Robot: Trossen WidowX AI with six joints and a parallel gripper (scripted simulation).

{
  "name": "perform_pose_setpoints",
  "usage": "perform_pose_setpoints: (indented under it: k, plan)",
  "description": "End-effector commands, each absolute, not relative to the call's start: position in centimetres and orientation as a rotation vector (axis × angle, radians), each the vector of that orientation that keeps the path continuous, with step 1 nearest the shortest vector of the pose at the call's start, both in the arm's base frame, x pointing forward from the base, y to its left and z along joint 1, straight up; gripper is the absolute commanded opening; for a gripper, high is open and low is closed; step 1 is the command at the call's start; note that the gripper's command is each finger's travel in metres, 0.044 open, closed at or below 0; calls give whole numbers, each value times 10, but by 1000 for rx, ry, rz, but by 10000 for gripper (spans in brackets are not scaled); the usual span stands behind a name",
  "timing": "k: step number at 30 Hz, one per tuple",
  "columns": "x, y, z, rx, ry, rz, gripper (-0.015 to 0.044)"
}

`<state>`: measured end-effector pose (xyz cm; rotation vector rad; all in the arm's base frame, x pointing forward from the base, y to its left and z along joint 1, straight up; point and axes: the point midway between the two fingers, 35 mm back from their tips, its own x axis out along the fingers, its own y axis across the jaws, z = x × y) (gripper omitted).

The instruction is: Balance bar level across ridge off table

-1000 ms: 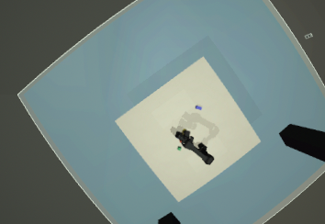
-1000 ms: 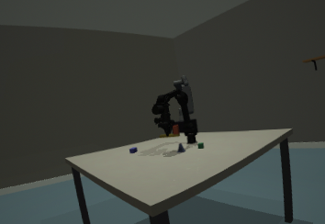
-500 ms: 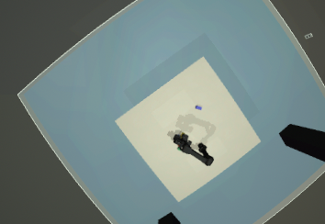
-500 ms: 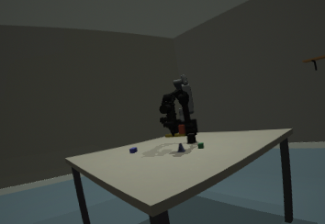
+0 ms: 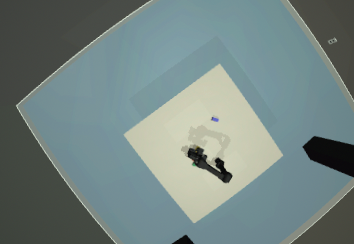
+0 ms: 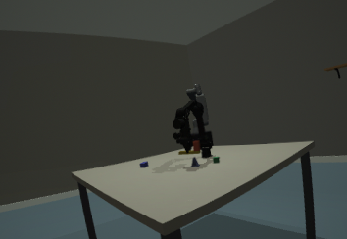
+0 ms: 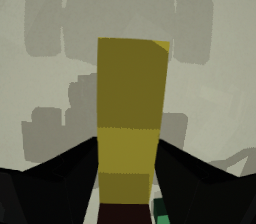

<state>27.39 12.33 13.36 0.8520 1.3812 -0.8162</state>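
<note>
The yellow bar (image 6: 182, 152) (image 7: 130, 85) is between the fingers of my gripper (image 6: 187, 150) (image 7: 127, 145), which is shut on it. The bar runs lengthwise away from the wrist camera and looks about level in the exterior view. A red block (image 6: 196, 145) stands on one end of the bar; its dark red part (image 7: 124, 214) shows at the bottom of the wrist view. The ridge, a small dark blue wedge (image 6: 195, 162), stands on the table in the exterior view, below the bar. The ridge is hidden in the top view and out of sight in the wrist view.
A green block (image 5: 194, 164) (image 6: 216, 160) (image 7: 163, 219) lies close to the arm. A blue block (image 5: 215, 119) (image 6: 144, 164) lies farther off on the pale table (image 5: 155, 135) (image 6: 162, 203). The arm's shadow falls across the table.
</note>
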Motion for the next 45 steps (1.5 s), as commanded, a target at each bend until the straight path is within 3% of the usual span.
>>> perform_pose_setpoints:
  k: [1,45]
  plan:
    - [274,124,128,859,1384,-818,0]
    - [273,124,113,859,1384,-818,0]
